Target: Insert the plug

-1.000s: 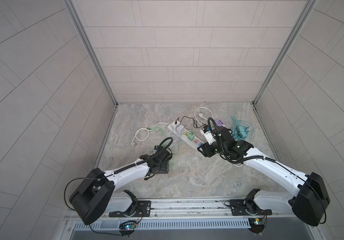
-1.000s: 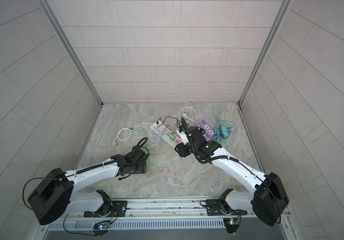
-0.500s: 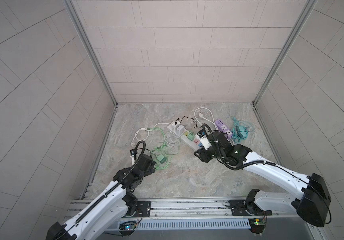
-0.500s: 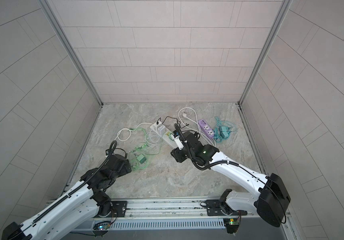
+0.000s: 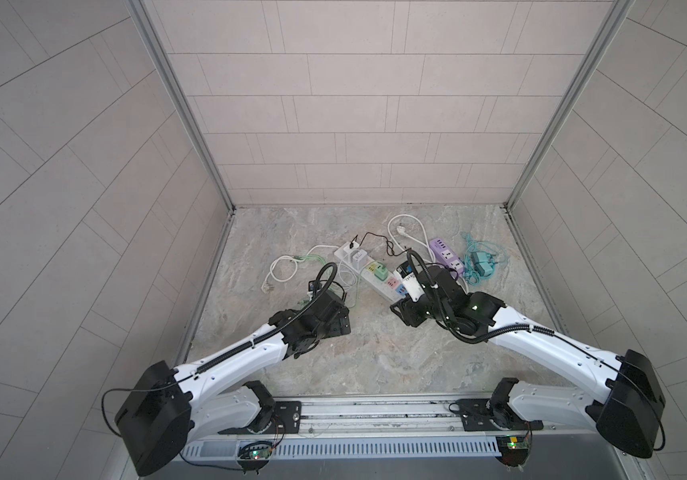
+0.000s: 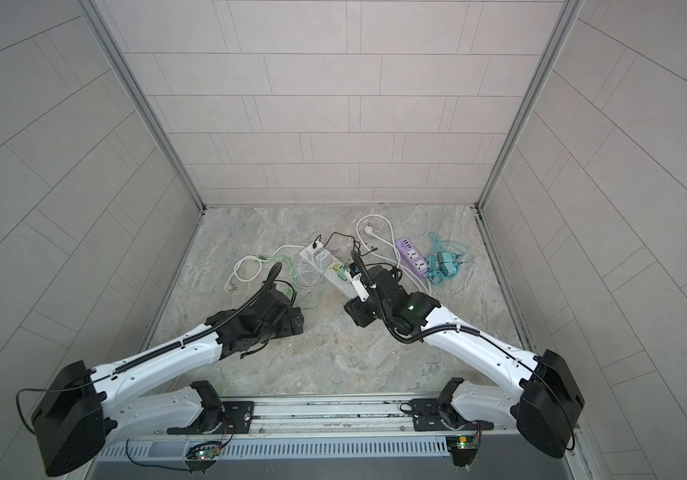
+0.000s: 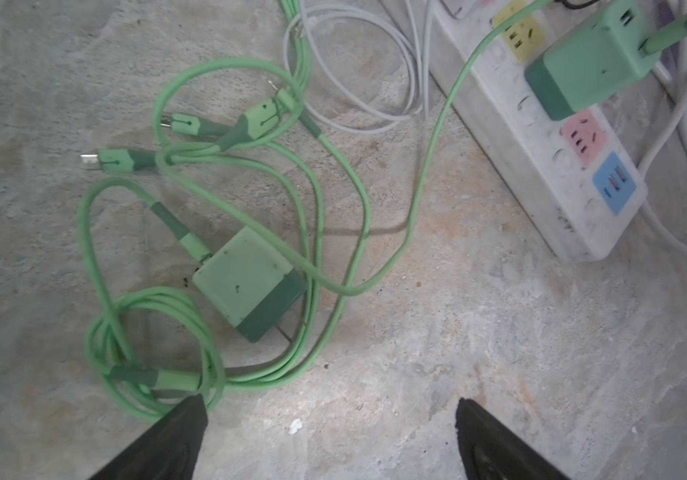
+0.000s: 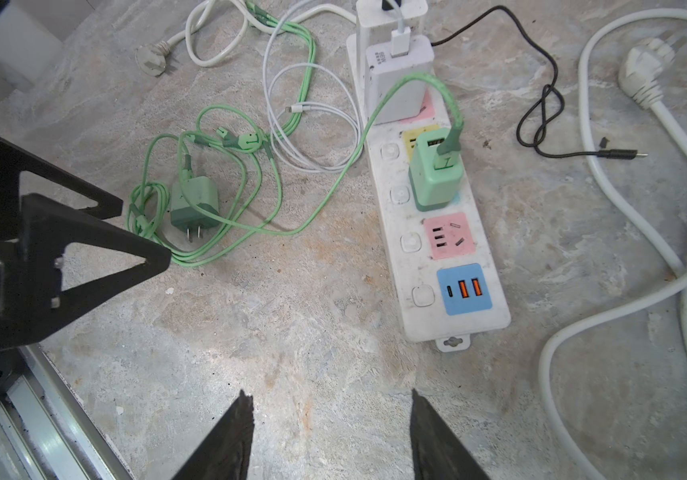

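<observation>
Tangle is the trouble with this one. The left gripper [image 7: 331, 415] hangs over the tabletop [image 5: 375, 357] with its jaws spread wide and empty. It is just short of the loose charger [image 7: 246, 282], which is the plug to be inserted. That charger lies flat about mid-table, on the left-edge side of the white strip [image 8: 389, 220] and apart from it, with its prongs bare. The top views hide it behind the arm. The right gripper [image 8: 330, 399] is parted too, holding nothing, near the strip's near end.

I'd say the step is the pick-up. It should take the charger across its body and keep the prongs clear. It also needs to miss the green cable [image 7: 350, 291], which runs over one corner of the charger and loops all around it, since a snagged loop would drag the rest along. The pink socket [image 8: 450, 237] looks free, beside the plugged charger [image 8: 435, 178]. The other arm could steady the strip during the push.

- **Strips:** two, white and a purple strip [image 5: 445, 253] toward the far right corner.
- **Green chargers:** two, one seated and one loose.
- **Teal charger [image 5: 481, 264]:** one.
- **White charger [image 8: 396, 79]:** one clearly, with another white block behind it.
- **Mains plugs [image 8: 645, 70]:** two, both lying loose.
- **Black cable [image 8: 570, 155]:** one.
</observation>
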